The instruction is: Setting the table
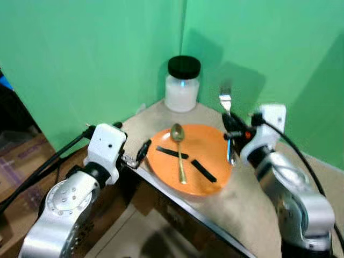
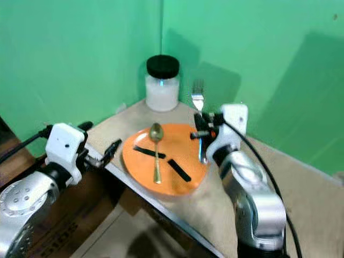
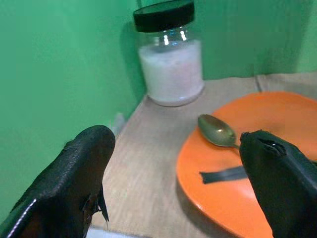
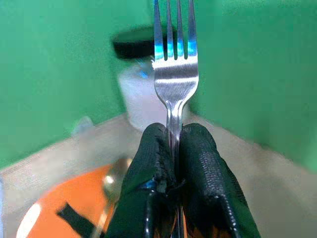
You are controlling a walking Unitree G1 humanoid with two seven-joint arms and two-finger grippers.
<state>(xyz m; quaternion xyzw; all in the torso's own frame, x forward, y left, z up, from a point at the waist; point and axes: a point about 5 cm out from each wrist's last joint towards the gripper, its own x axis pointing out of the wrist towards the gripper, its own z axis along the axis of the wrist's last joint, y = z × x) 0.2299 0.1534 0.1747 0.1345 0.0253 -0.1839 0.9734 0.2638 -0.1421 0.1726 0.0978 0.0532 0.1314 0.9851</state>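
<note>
In the left eye view, the right pincer (image 1: 230,124) clamps a fork (image 1: 226,100) upright, tines up, at the orange plate's (image 1: 209,153) three o'clock, likely for laying on the worktop (image 1: 244,207). A spoon (image 1: 179,145) lies on the plate. In the left wrist view, the left pincer (image 3: 178,173) gapes empty beside the plate, the jar (image 3: 170,54) at twelve o'clock.

Spoon (image 1: 179,145) on plate (image 1: 215,156); jar (image 1: 182,84) behind.
</note>
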